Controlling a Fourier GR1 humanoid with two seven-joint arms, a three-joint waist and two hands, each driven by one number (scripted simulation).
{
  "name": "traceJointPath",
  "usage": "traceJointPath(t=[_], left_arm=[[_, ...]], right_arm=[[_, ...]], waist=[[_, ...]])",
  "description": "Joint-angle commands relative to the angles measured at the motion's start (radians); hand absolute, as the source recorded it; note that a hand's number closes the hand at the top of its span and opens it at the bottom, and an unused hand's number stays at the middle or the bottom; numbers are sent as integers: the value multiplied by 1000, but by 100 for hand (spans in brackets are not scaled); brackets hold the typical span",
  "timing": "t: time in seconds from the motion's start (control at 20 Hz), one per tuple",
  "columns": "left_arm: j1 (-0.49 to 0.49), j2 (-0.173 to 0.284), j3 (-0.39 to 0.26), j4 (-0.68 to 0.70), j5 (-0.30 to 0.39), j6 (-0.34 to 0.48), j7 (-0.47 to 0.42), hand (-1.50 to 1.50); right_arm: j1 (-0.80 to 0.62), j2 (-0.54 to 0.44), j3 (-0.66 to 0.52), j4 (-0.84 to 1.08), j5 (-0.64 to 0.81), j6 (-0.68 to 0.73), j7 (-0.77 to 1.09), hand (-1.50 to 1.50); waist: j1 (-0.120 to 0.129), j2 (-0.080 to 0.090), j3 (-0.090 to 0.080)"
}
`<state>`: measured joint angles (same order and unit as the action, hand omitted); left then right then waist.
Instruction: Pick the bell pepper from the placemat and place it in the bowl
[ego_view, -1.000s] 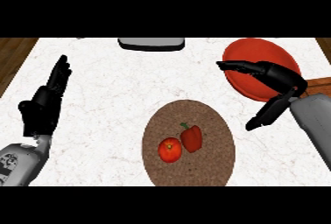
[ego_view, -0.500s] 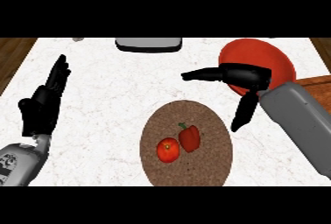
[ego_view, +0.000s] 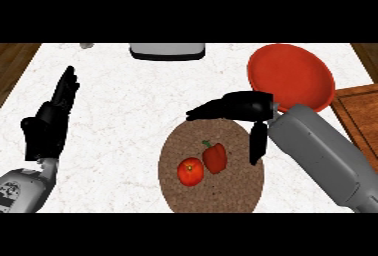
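the bell pepper (ego_view: 215, 157) lies on the round brown placemat (ego_view: 221, 192), its green stem pointing up and away, with a tomato (ego_view: 190, 171) touching or just beside it on the left. the right hand (ego_view: 240, 107) hovers over the placemat's far edge, fingers spread and relaxed and the thumb hanging down beside the pepper, holding nothing; the spread looks meant to leave a gap wide enough to drop around the pepper. the tomato sits so close that the hand likely has to close on the pepper alone without nudging it. the red bowl (ego_view: 289, 75) waits on the white marbled tabletop (ego_view: 125, 105), beyond the placemat to the right, within this arm's side. the left hand (ego_view: 50, 122) rests open at the left edge, fingers up, out of the way. a grey appliance (ego_view: 167, 50) stands at the far edge, and a wooden board (ego_view: 359, 115) lies at the right.
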<state>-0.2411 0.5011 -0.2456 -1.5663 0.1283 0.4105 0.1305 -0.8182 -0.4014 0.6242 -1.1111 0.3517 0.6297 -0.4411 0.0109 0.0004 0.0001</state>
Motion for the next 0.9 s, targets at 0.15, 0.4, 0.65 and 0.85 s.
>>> traceJointPath(t=[0.15,0.4,0.65,0.85], left_arm=[[-11,-25,15,16,-40,-18,19,0],[-20,-42,66,19,-43,-55,18,0],[-24,-81,80,17,-99,-76,40,0],[-11,-73,127,3,-82,-127,31,0]], right_arm=[[37,26,89,-22,164,18,56,-150],[-11,140,55,144,254,-4,45,-150],[62,168,12,101,325,0,41,-150],[84,184,20,183,399,-39,-21,-150]], waist=[[-9,0,0],[2,3,0],[-5,1,0],[-3,1,0]])
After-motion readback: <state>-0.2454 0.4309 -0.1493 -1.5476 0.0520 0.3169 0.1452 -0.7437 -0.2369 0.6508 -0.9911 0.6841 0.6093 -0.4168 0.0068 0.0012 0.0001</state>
